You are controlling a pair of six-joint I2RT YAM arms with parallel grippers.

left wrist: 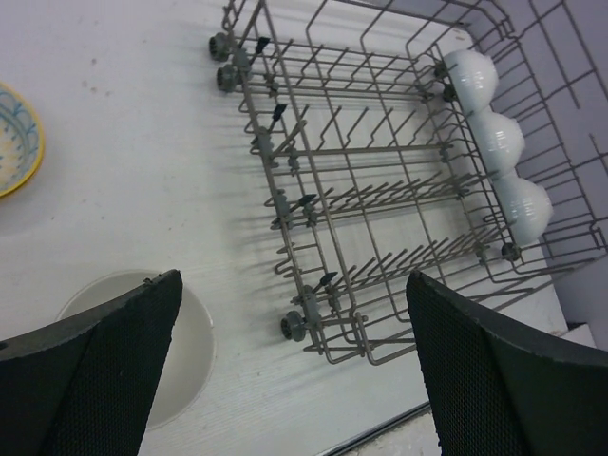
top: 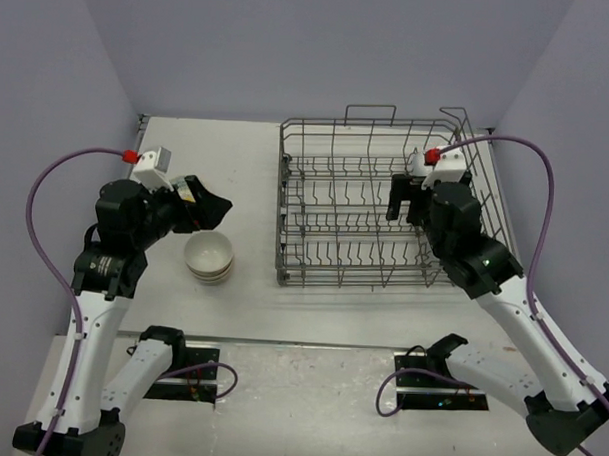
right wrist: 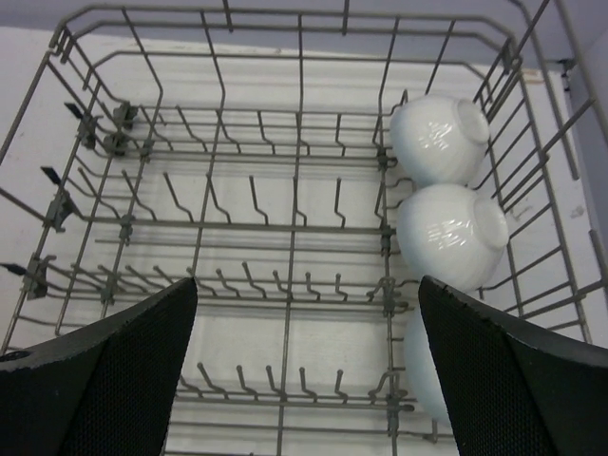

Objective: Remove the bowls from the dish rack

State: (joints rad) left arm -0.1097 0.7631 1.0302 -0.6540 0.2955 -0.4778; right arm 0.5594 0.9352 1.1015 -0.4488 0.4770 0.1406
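The grey wire dish rack [top: 365, 205] stands on the right half of the table. Three white bowls [right wrist: 439, 138] [right wrist: 451, 237] [right wrist: 423, 366] sit upside down in a row along its right side; the nearest is partly behind my right finger. My right gripper [right wrist: 309, 370] hovers open over the rack [right wrist: 237, 228], left of that row, holding nothing. My left gripper [top: 210, 213] is open and empty high above a stack of white bowls [top: 209, 257] on the table, left of the rack. In the left wrist view the top bowl [left wrist: 195, 351] lies under my left finger.
A yellow-rimmed bowl with a teal pattern inside lies on the table at the left edge of the left wrist view. Small wheels [left wrist: 294, 326] stick out from the rack's left side. The table's near edge [top: 311, 340] runs just behind the arm bases.
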